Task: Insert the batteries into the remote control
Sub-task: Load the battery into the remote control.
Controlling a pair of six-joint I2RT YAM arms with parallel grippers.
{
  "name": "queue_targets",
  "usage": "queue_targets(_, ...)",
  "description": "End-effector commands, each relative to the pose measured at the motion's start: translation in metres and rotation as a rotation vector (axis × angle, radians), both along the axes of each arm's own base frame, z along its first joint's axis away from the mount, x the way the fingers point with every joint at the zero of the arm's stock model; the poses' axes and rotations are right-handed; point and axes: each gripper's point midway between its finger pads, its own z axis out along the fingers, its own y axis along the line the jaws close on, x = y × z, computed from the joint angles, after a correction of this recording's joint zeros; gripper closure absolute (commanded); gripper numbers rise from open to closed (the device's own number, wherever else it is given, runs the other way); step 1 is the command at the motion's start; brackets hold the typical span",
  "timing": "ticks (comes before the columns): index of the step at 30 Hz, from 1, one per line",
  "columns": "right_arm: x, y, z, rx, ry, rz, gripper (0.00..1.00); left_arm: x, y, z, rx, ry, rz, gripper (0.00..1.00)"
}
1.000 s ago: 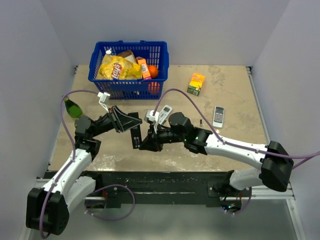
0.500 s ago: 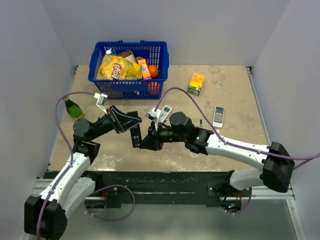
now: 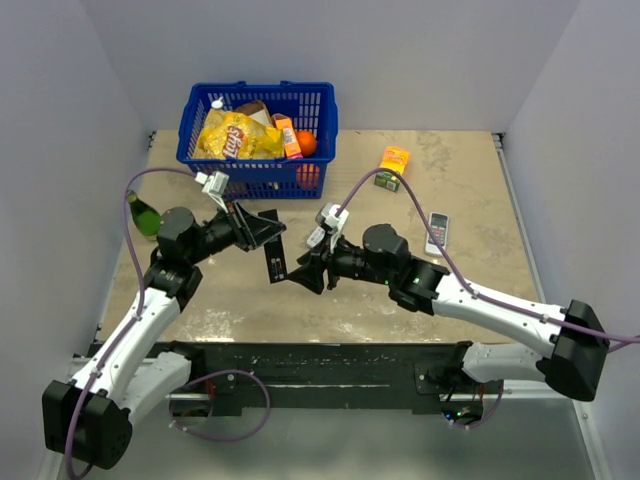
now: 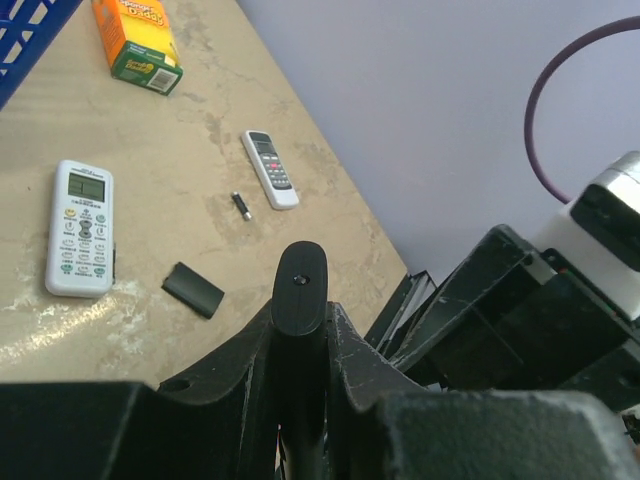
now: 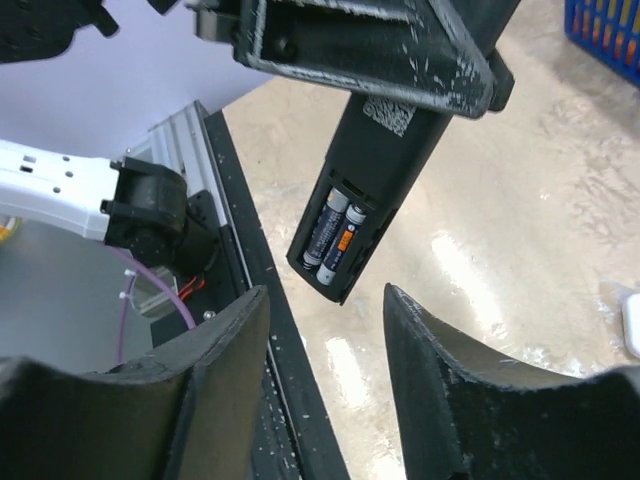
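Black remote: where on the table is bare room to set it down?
Bare: the far right corner, bordered by the juice box, the white remote and the wall; also the near strip between left arm and right arm. Crowded: the middle, with the screen remote, battery cover and loose battery.

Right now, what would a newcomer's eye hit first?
The black remote control, held up mid-scene in the left claw, its open back showing two batteries side by side. The right claw sits open just right of it, and the blue basket stands far left.
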Motion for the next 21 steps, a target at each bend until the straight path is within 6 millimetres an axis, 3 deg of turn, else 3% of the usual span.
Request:
queue_targets(1,0.007,-0.007,0.015,0.033,-0.063,-0.042,0.44,0.004,-0.001,0.021,0.007,-0.072,0.001,1.0)
queue_targets(6,0.003,0.007,0.008,0.054,-0.025,0.015,0.33,-0.01,-0.007,0.028,-0.056,-0.1,-0.072,1.0)
queue_targets(12,0.006,0.016,-0.002,0.057,0.006,0.032,0.33,-0.025,-0.01,0.037,-0.109,-0.115,-0.123,1.0)
queue_targets(17,0.004,0.021,0.001,0.075,0.012,0.058,0.42,-0.033,-0.01,0.044,-0.134,-0.138,-0.152,1.0)
queue_targets(21,0.004,0.022,0.001,0.09,0.021,0.074,0.58,-0.038,-0.012,0.046,-0.151,-0.14,-0.178,1.0)
